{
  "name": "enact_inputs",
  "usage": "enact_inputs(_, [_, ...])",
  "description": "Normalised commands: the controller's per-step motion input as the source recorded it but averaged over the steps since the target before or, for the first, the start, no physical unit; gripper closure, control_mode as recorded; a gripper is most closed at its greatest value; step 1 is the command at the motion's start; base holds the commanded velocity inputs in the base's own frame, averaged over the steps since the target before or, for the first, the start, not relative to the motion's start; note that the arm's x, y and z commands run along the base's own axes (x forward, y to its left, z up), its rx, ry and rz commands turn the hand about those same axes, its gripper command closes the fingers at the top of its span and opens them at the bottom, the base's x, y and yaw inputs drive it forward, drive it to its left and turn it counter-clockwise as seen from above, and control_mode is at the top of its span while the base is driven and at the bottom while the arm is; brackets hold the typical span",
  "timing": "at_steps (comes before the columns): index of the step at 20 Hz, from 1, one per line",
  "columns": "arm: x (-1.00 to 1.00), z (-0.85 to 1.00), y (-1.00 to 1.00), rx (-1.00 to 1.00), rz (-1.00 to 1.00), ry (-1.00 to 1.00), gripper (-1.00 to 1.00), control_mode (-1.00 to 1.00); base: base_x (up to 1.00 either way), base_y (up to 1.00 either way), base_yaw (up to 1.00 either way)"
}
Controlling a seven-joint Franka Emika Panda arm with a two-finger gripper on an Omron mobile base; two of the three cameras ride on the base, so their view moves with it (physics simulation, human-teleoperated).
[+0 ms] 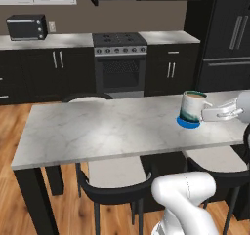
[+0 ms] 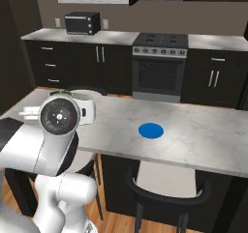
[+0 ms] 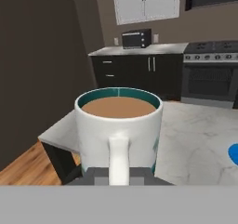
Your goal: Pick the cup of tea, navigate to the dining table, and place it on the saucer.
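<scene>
**Over the desk: cup of tea held at its handle, saucer bare**

Above the marble desk (image 1: 107, 129), the cup of tea (image 1: 192, 107) is carried by the tool (image 1: 207, 113), whose fingers are closed on the cup's side handle. In the left base view the cup appears upright in front of the blue saucer (image 1: 188, 123) and overlaps it in the picture; the tool reaches in from the right edge. In the right base view the saucer (image 2: 151, 130) lies bare on the desk (image 2: 193, 130), near its middle, while the arm's wrist is seen well apart from it, over the desk's left end; the cup is largely hidden there behind the white wrist. In the hand view the cup of tea (image 3: 118, 125) is seen close up, upright, with brown liquid near its teal inner rim and the handle turned toward the camera; a sliver of the saucer (image 3: 234, 153) is seen at the right edge, away from the cup. Whether the cup touches the desk cannot be told. Black chairs (image 1: 117, 183) with pale seats are tucked under the near side of the desk. Behind it, a stove (image 1: 120, 63) and a toaster oven (image 1: 26, 27) are seen along the back wall.
</scene>
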Motion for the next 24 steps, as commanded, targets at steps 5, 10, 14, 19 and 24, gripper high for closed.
enact_inputs(5, [0.14, -0.01, -1.00, 0.01, 0.17, 0.00, 1.00, -1.00, 0.00, 0.00, 0.00])
enact_inputs(10, [0.03, -0.08, -0.83, 0.00, 0.29, -0.02, 1.00, -1.00, 0.00, 0.00, 0.00])
enact_inputs(14, [0.27, -0.04, -0.53, 0.00, 0.26, 0.00, 1.00, -1.00, 0.00, 0.00, 0.00])
enact_inputs(19, [0.44, -0.14, -0.35, 0.00, 0.17, 0.00, 1.00, -1.00, 0.00, 0.00, 0.00])
enact_inputs(24, [0.56, -0.35, -0.07, 0.00, 0.09, -0.02, 1.00, -1.00, 0.00, 0.00, 0.00])
